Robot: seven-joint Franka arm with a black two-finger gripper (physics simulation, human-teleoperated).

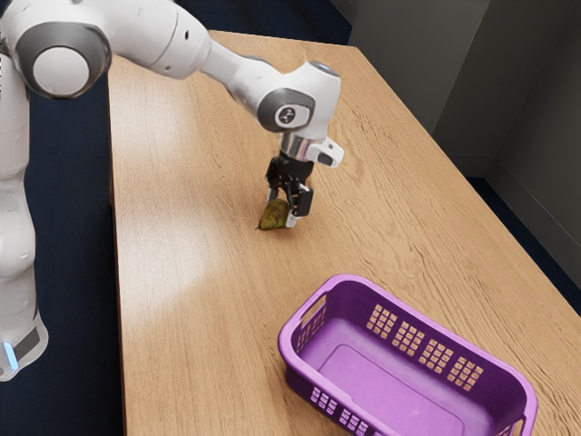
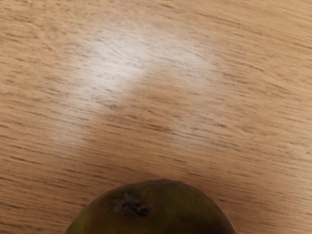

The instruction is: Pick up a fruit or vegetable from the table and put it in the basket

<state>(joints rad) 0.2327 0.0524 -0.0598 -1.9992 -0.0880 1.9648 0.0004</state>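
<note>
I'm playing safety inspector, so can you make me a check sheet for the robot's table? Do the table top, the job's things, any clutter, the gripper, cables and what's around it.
Surface: wooden table, with a shiny patch of light.
Pear: green-brown, low at the table, right at the gripper.
Basket: purple, upright on the table, with little holes in its sides.
Clutter: nothing seen.
Gripper: black, pointing down at the pear; I can't tell if it has a grip.
Cables: nothing seen.
Surroundings: dark blue floor and grey wall.
</note>
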